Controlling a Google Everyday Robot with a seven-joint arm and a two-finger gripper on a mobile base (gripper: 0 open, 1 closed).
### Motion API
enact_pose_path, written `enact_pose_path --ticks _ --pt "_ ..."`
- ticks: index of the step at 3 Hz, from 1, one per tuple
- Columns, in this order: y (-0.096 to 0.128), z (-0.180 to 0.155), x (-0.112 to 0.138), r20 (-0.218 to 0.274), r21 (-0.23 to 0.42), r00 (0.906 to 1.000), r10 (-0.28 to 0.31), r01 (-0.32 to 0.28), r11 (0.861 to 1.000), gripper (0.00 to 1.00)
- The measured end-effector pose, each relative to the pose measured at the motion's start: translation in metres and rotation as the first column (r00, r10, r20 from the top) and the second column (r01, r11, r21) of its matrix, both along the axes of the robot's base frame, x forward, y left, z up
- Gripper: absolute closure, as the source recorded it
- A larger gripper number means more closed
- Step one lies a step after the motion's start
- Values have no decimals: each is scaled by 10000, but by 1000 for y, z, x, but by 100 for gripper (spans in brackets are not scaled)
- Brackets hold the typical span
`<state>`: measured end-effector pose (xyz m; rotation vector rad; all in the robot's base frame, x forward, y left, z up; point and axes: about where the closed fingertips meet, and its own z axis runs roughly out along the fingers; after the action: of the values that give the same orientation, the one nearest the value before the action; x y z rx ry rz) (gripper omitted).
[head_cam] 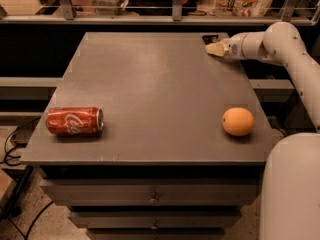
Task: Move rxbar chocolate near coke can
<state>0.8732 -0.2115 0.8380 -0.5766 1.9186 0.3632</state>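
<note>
Over the far right corner of the desk [150, 74] my jaws hang at the end of my pale arm [270, 44]; whether they are open or closed, I cannot tell. The rxbar chocolate [210, 38] lies between them, at the far edge. The coke can [74, 121] lies on its side well away, left and toward the near edge. An orange [238, 121] sits nearer, on the right.

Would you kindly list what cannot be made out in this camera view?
Camera view:
1. rxbar chocolate: dark patch at the table's far right corner, too small to read; whether the gripper around it touches it is unclear.
2. coke can: lies on its side; its left end faces away.
3. arm: cut off by the right edge.
</note>
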Motion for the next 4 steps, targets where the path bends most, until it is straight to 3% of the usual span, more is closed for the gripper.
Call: enact_pose_path --ticks 1,2,3,4 --pt "8 12 -3 294 -136 9994 203 -200 9997 93" --pt "19 17 -4 434 -223 9981 442 -433 9988 100" --pt "32 41 -9 798 -386 9941 729 -700 9968 100" --pt "54 102 -34 2052 -1238 9715 1187 -945 9878 100"
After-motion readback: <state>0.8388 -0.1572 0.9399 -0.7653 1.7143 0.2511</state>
